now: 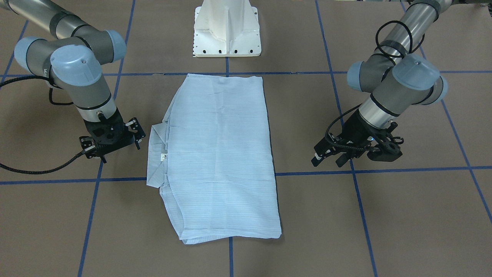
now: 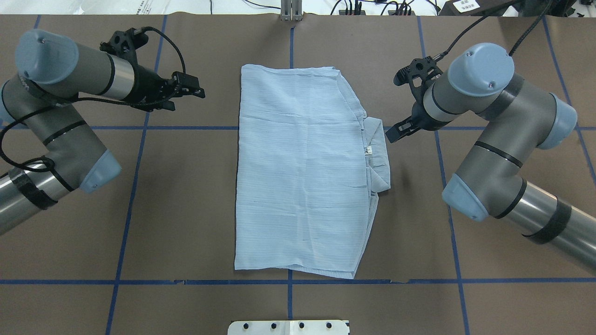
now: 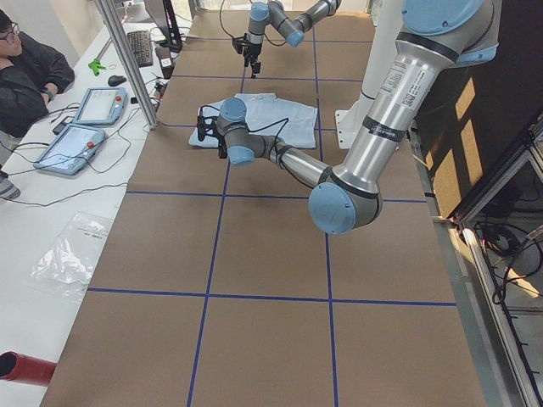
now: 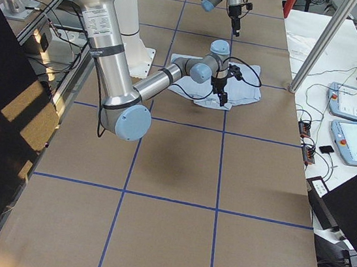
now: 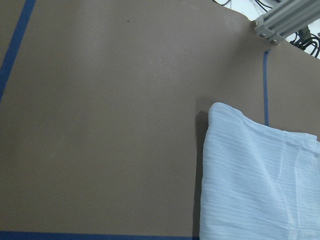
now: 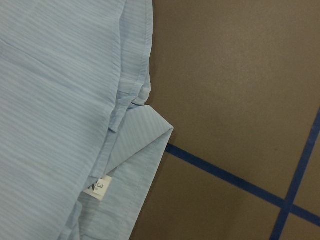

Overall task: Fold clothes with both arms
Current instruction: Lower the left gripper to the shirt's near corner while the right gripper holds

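Nearest the robot, the white pedestal base [image 2: 288, 327] sits at the table [image 2: 186, 209] edge. Just ahead of it the shirt [image 2: 302, 177] lies flat at mid-table, folded into an upright oblong, its near hem just short of a blue tape line [image 2: 139, 282]. The collar [image 2: 378, 160] juts out from the shirt's edge on the robot's right, with a small white tag [image 2: 368, 150] showing beside it. The right gripper [image 1: 117, 148] hangs just beside the collar, apart from the cloth, with its fingers spread wide and nothing between them. In the overhead view its own wrist covers much of it. The left gripper [image 1: 328, 161] hangs over bare table, well apart from the shirt's opposite long edge and towards its far corner. Its fingers stand parted just as wide and hold nothing. The table covering is flat, matt brown sheet, marked into large squares by the tape. At the far table edge an aluminium post [image 2: 291, 9] rises on the centre line, with black cables [image 2: 354, 6] trailing behind it. Beyond that edge a white bench [image 3: 51, 212] carries two pendants with screens [image 3: 72, 148], a keyboard [image 3: 140, 47] and a clear plastic bag [image 3: 72, 254]. A seated person [image 3: 30, 76] in dark clothing is at the bench.
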Robot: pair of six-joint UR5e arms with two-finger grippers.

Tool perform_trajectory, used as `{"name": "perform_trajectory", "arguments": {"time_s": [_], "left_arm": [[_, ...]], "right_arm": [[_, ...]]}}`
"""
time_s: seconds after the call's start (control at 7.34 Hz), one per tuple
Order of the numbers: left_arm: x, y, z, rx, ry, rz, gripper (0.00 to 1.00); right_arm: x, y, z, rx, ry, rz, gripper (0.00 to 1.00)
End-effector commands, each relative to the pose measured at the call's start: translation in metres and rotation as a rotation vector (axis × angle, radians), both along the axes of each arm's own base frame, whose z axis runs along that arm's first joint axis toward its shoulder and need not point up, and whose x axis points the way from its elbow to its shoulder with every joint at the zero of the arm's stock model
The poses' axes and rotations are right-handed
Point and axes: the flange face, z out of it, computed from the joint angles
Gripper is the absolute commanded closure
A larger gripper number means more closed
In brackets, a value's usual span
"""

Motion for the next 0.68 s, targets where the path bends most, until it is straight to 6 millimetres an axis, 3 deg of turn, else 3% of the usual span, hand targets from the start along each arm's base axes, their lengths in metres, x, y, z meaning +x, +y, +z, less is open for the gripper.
{"name": "perform_trajectory", "arguments": {"time_s": [0.0, 0.14, 0.27, 0.54], "left_arm": [[0.027, 0.063, -0.039, -0.075, 0.044, 0.064, 0.00], [0.037, 0.106, -0.055, -0.123, 0.028, 0.099, 0.00], [0.059, 0.151, -0.074, -0.164, 0.013, 0.095, 0.00], [0.109, 0.212, -0.060, -0.203, -0.059, 0.079, 0.01]], "right_arm": [[0.007, 0.020, -0.009, -0.125, -0.071, 0.075, 0.00], [0.009, 0.047, -0.003, -0.172, -0.087, 0.090, 0.00], [0.006, 0.072, -0.013, -0.204, -0.118, 0.097, 0.00], [-0.009, 0.102, -0.034, -0.244, -0.160, 0.095, 0.00]]}}
